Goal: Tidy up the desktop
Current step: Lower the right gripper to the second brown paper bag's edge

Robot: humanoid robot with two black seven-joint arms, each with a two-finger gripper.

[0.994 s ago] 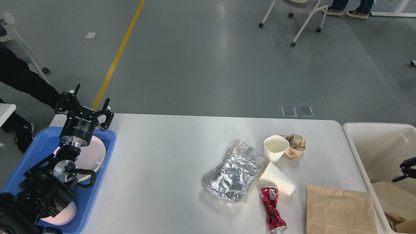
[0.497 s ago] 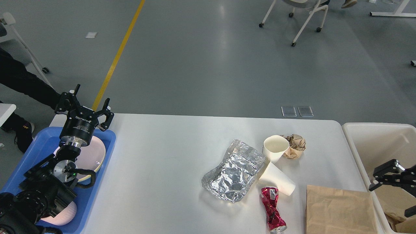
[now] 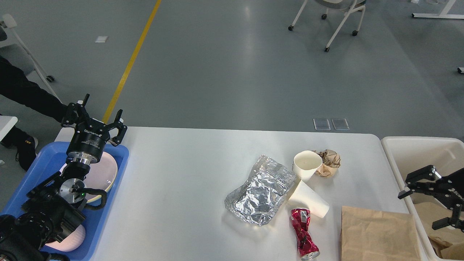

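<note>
Meanwhile the right hand (image 3: 420, 201), fingers spread and empty, hangs over the cream bin (image 3: 398, 145) beside the littered worktop (image 3: 181, 181), seemingly bound for the brown paper bag (image 3: 377, 235), best pinched at its near edge; left hand (image 3: 95, 117) spread

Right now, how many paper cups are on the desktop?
2. One white cup stands upright beside the crumpled brown paper. The other lies on its side between the foil pouch and the crushed red can. None looks hidden.
</note>
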